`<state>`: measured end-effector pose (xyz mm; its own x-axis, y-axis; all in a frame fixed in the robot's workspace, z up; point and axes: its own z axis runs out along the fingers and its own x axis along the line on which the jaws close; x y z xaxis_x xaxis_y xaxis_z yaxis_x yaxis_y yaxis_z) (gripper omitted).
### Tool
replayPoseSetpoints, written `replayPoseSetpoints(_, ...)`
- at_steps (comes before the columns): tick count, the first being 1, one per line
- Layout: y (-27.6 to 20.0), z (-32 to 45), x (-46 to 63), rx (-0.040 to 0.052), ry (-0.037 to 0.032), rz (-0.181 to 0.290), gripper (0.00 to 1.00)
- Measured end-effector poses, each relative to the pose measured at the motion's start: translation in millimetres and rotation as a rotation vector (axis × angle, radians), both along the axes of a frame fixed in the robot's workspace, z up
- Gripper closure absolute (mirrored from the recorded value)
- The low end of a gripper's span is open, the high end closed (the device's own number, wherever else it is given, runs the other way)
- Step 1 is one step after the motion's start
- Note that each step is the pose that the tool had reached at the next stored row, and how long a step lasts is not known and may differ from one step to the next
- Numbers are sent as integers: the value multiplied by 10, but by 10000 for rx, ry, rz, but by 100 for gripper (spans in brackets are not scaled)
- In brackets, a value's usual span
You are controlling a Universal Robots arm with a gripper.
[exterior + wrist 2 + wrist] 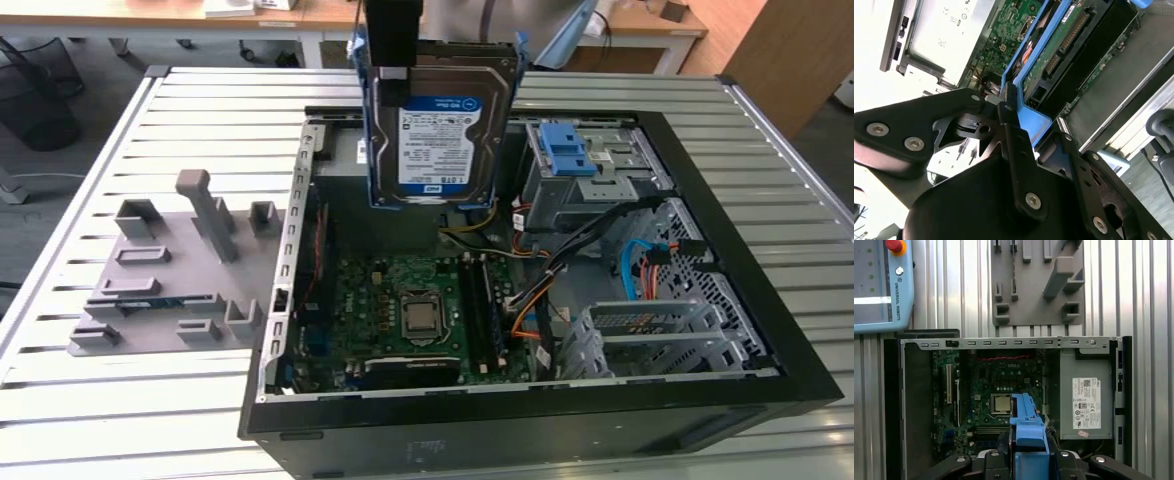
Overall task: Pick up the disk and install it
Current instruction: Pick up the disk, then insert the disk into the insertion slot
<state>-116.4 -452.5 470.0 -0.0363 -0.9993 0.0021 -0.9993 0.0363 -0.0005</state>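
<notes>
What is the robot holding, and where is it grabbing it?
The tool grips the disk by the blue bracket at its upper end, above the open computer case.

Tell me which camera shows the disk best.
The exterior view: the disk hangs upright above the open computer case, label face toward the camera. The second wrist view shows its circuit-board side obliquely; the first wrist view shows its blue bracket edge-on.

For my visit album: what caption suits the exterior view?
The gripper holds the hard drive upright in its blue bracket above the open computer case on a slatted table.
</notes>
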Motion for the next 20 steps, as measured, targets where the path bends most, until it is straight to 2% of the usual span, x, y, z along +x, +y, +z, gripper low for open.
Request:
replayPoseSetpoints(13,0,-2,275,0,0,1,64)
replayPoseSetpoints(20,0,-2,289,1,0,0,64)
